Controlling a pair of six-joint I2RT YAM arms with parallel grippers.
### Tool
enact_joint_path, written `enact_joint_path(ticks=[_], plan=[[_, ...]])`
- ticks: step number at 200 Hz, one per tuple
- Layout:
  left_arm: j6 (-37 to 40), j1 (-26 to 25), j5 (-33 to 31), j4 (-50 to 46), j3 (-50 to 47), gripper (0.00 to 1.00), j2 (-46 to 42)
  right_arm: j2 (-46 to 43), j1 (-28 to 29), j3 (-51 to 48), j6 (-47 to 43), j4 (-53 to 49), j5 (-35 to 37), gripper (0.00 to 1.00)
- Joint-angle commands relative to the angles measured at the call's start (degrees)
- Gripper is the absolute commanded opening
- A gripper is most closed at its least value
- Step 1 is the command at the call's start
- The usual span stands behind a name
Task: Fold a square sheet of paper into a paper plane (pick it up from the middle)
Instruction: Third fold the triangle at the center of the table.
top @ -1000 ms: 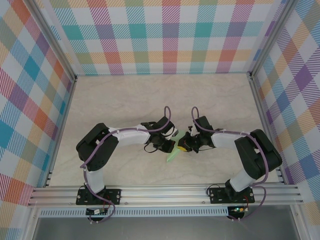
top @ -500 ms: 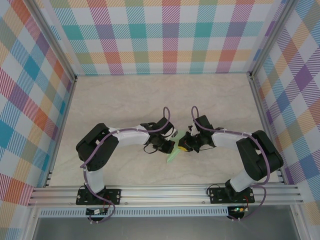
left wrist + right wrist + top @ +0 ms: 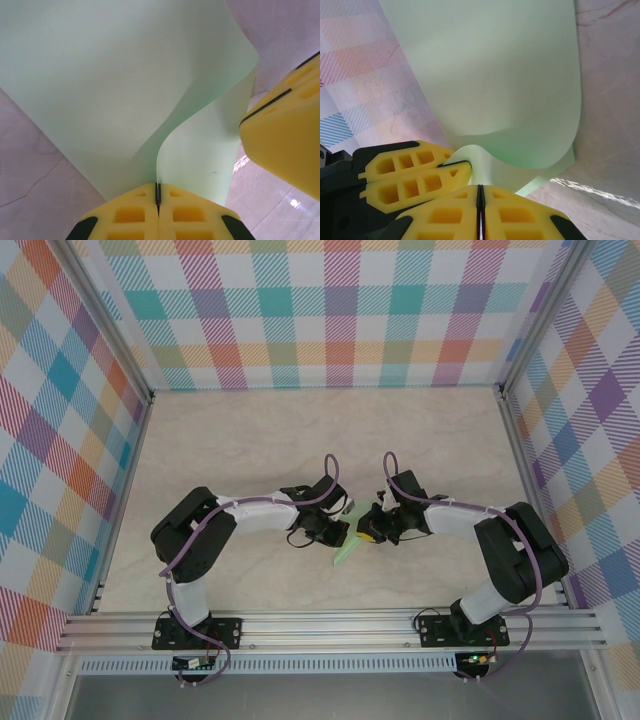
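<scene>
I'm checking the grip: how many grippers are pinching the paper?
1. The left gripper pinches the paper at one edge; the right gripper is still slightly open, close beside the left one.

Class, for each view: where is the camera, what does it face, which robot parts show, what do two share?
Top external: above, behind the bases, looking down on the table; both arms.
Left wrist: on left arm, facing the paper; left gripper shut on it.
Right wrist: on right arm, facing the paper; right gripper slightly open.
Wrist views share the paper.
</scene>
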Motion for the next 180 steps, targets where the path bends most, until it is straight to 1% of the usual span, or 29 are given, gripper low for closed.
enact_joint_path(ticks=[1, 71, 123, 155, 180], plan=[[-0.73, 0.6, -0.53, -0.7, -1.37, 0.03, -1.24, -0.14, 0.33, 0.56, -0.77, 1.45, -1.97, 0.1], [-0.73, 0.61, -0.61, -0.92, -1.44, 0.02, -0.96, 3.02, 0.38, 0.43, -0.53, 3.91, -3.77, 0.1], [-0.65, 0.59, -1.0, -1.14, -1.56, 0.02, -0.95, 5.95, 0.38, -0.05, -2.65, 2.72, -2.39, 0.09], [-0.74, 0.6, -1.24, -1.22, -1.91, 0.02, -0.97, 6.42, 0.38, -0.5, -3.08, 3.05, -2.17, 0.09], [-0.85, 0.53, -1.33, -1.34, -2.19, 0.02, -0.97, 5.09, 0.38, 0.25, -3.48, 1.73, -2.32, 0.1]])
